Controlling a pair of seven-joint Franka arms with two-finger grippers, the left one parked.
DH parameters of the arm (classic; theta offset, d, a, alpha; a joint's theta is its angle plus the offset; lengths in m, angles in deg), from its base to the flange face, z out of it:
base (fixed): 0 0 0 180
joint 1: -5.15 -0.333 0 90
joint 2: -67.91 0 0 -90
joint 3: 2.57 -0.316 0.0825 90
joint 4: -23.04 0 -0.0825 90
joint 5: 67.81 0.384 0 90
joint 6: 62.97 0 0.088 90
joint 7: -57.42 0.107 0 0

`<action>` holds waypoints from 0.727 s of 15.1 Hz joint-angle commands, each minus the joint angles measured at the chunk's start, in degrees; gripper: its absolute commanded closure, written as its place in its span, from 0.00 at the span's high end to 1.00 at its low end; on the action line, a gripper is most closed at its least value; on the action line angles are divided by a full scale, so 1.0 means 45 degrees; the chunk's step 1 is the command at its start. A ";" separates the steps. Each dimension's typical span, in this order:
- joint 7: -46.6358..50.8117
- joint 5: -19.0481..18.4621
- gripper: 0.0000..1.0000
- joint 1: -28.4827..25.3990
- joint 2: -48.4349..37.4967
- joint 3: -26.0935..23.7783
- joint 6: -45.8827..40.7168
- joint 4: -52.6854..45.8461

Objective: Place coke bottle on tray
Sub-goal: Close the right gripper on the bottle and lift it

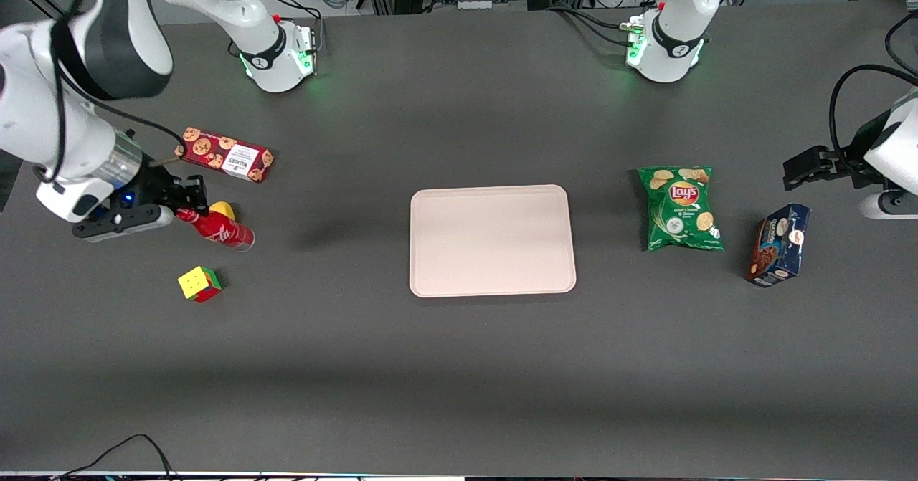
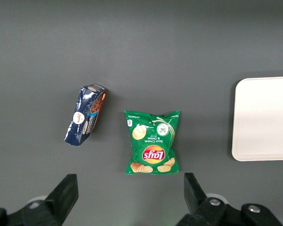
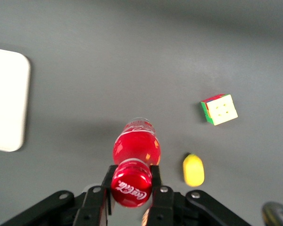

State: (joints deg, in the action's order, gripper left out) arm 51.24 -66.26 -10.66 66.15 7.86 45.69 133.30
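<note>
So the tool [image 1: 188, 201] is clamped on the red cap end of the coke bottle [image 1: 224, 231], which hangs tilted well above the bench [image 1: 459, 366], base pointing away from the tool. A yellow thing [image 3: 193, 170] and a puzzle cube [image 1: 199, 284] sit close by. The tray [image 1: 492, 241] is well apart from it, toward the parked arm's end.

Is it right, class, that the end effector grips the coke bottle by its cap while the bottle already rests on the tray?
Not quite. The end effector grips the coke bottle by its cap, but the front view shows the bottle well away from the tray.
</note>
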 commanded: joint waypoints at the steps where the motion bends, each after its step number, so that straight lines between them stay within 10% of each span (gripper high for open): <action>1: 0.1641 0.0262 0.00 -0.0001 0.0351 -0.1084 -0.1878 -0.2271; 11: 0.8692 0.0047 0.00 -0.1697 0.4448 -0.3764 -0.2350 -0.7506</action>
State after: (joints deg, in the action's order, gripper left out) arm 81.75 -65.81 -14.00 76.18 -8.90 37.13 110.22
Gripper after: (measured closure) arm 0.683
